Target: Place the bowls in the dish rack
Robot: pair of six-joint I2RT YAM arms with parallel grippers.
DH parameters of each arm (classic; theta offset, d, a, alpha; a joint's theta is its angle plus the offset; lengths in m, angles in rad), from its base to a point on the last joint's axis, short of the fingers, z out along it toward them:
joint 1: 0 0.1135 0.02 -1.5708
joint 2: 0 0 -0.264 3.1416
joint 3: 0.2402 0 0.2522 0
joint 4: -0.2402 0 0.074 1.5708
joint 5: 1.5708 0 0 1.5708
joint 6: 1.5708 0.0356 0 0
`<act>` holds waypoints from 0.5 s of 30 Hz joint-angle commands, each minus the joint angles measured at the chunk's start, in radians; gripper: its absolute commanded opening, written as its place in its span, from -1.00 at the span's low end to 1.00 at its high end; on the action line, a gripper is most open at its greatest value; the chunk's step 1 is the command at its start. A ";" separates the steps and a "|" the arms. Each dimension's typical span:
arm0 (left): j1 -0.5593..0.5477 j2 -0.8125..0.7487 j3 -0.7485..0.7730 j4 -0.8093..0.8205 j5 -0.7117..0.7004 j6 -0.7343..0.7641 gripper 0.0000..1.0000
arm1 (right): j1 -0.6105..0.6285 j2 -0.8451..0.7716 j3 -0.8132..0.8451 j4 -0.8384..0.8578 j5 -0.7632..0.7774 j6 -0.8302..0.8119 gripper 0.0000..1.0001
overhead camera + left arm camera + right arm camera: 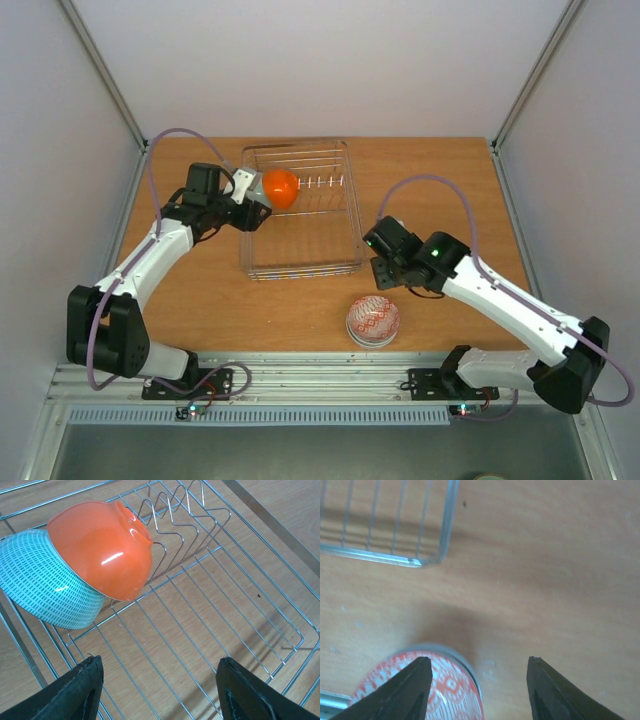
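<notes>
Jaws spread on both. Left gripper [159, 666] is empty; orange bowl [100, 550] and teal bowl [45, 580] lean on rack [380, 556] dividers ahead. Right gripper [478, 662] hovers with red-patterned bowl [450, 690] rim between its fingers, likely lining up a pinch.

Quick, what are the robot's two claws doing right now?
Left gripper: open, holding nothing, over the dish rack.
Right gripper: open, holding nothing, near the red-patterned bowl.
</notes>
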 commanded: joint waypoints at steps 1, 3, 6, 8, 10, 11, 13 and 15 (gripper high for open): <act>-0.007 0.005 0.007 0.013 0.012 -0.006 0.24 | 0.006 -0.090 -0.063 -0.146 -0.056 0.198 0.01; -0.009 0.007 0.007 0.014 0.014 -0.008 0.24 | 0.011 -0.121 -0.108 -0.140 -0.098 0.234 -0.15; -0.011 0.008 0.006 0.014 0.014 -0.008 0.24 | 0.021 -0.147 -0.160 -0.141 -0.124 0.278 -0.27; -0.012 0.009 0.008 0.013 0.015 -0.008 0.24 | 0.029 -0.154 -0.195 -0.142 -0.136 0.300 -0.29; -0.014 0.010 0.009 0.013 0.015 -0.008 0.24 | 0.034 -0.158 -0.220 -0.138 -0.143 0.310 -0.31; -0.014 0.012 0.009 0.012 0.016 -0.008 0.24 | 0.036 -0.160 -0.235 -0.131 -0.149 0.313 -0.31; -0.013 0.014 0.007 0.012 0.016 -0.008 0.24 | 0.037 -0.159 -0.260 -0.111 -0.161 0.316 -0.33; -0.014 0.015 0.007 0.012 0.016 -0.005 0.24 | 0.036 -0.156 -0.282 -0.086 -0.173 0.320 -0.34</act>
